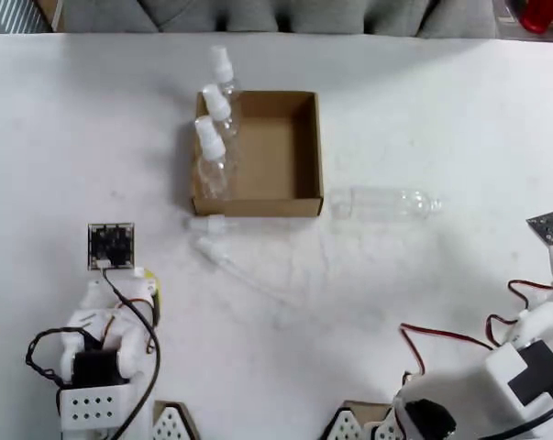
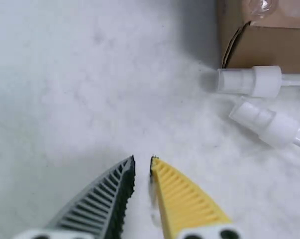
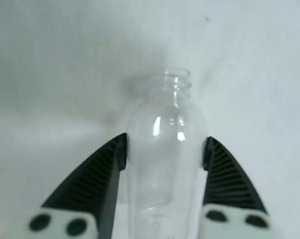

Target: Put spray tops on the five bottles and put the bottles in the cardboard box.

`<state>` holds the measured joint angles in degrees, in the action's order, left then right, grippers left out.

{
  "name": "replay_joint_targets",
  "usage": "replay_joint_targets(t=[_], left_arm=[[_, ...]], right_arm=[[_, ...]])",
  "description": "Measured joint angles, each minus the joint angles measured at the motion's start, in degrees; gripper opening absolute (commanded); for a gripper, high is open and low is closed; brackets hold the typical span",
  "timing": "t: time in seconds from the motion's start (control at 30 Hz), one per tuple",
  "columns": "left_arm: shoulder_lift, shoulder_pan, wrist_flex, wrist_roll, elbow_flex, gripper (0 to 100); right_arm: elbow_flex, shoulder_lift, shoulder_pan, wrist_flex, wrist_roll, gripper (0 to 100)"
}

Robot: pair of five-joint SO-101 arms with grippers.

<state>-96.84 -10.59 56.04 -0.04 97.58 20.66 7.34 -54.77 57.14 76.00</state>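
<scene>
The left gripper (image 2: pixel 142 161) sat closest in its wrist view. Its grey and yellow fingers were drawn almost together with nothing between them, tips low over the white table (image 2: pixel 90 74). Ahead of it lay two spray tops (image 2: pixel 251 80), one beside the other. The farther one was just short of a corner of the box (image 2: pixel 264 47).

The right gripper (image 3: pixel 165 139) had its black fingers pressed against both sides of the held bottle (image 3: pixel 164 117). This was a clear one with a bare threaded neck pointing away from the wrist.

From above, the box stood open near the table's middle. Three capped bottles (image 1: pixel 211 151) stood upright in a row along its left wall; whether the farthest was fully inside I could not tell. The loose bottle (image 1: pixel 386 203) lay on its side just right of the box's near right corner, uncapped, with its neck pointing away from the box. The two spray tops lay on the table just in front of the box's near left corner. The left arm (image 1: pixel 97 357) sat at the near left edge and the right arm (image 1: pixel 533 357) at the near right corner, both well apart from the box.
</scene>
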Motion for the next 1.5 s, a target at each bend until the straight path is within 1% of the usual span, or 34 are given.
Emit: replay_joint_targets(t=[0.07,0.47,0.53,0.67,0.7,0.77,0.97,1.13,1.37,1.5], left_arm=[[0.0,0.0,0.0,0.0,0.0,7],[0.0,0.0,0.0,0.0,0.0,7],[0.0,0.0,0.0,0.0,0.0,7],[0.0,0.0,0.0,0.0,0.0,7],[0.0,0.0,0.0,0.0,0.0,7],[0.0,0.0,0.0,0.0,0.0,7],[0.0,0.0,0.0,0.0,0.0,7],[0.0,0.0,0.0,0.0,0.0,7],[0.0,-0.18,0.0,0.0,0.0,7],[0.0,-0.18,0.0,0.0,0.0,7]], right_arm=[[0.0,0.0,0.44,-0.09,0.0,26.3],[0.09,0.09,2.02,-0.18,0.0,23.6],[0.09,0.09,1.93,-0.18,0.0,18.8],[0.09,0.09,1.76,-0.18,3.52,2.6],[0.09,0.09,1.85,-0.18,3.96,0.6],[0.0,0.09,1.85,-0.7,4.31,2.7],[0.09,-0.79,1.85,-0.35,4.13,1.5],[0.09,-7.12,1.85,1.05,-3.69,1.5],[0.09,-17.93,1.93,5.71,-13.98,1.5],[0.09,-23.91,3.6,6.33,-22.33,1.5]])
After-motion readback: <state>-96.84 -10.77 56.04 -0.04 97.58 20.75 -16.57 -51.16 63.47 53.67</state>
